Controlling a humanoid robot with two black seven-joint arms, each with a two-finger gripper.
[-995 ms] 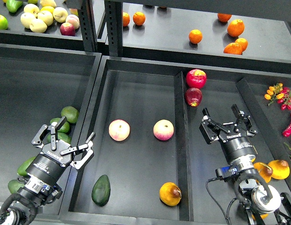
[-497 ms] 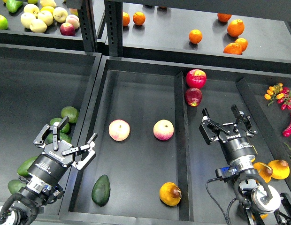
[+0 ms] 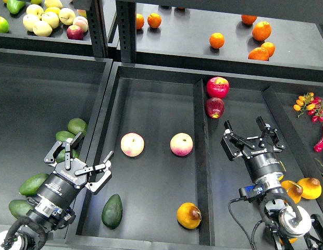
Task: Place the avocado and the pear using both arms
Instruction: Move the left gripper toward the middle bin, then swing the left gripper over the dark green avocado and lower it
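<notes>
The dark green avocado (image 3: 112, 210) lies at the front left of the middle tray (image 3: 151, 104). The yellow-orange pear (image 3: 188, 215) with a reddish blotch lies at the front right of the same tray. My left gripper (image 3: 81, 157) is open and empty, over the tray's left wall, above and left of the avocado. My right gripper (image 3: 250, 134) is open and empty, over the right tray, up and right of the pear.
Two pale pink-yellow fruits (image 3: 132, 144) (image 3: 181, 144) lie mid-tray. Two red apples (image 3: 217, 87) sit right of the divider. Smaller green avocados (image 3: 77, 126) lie in the left tray. Oranges (image 3: 261, 31) and pale apples (image 3: 49, 18) are on the back shelf. Chillies (image 3: 321, 138) lie far right.
My left gripper has moved slightly right, closer to the avocado. The right arm and the fruits have not moved.
</notes>
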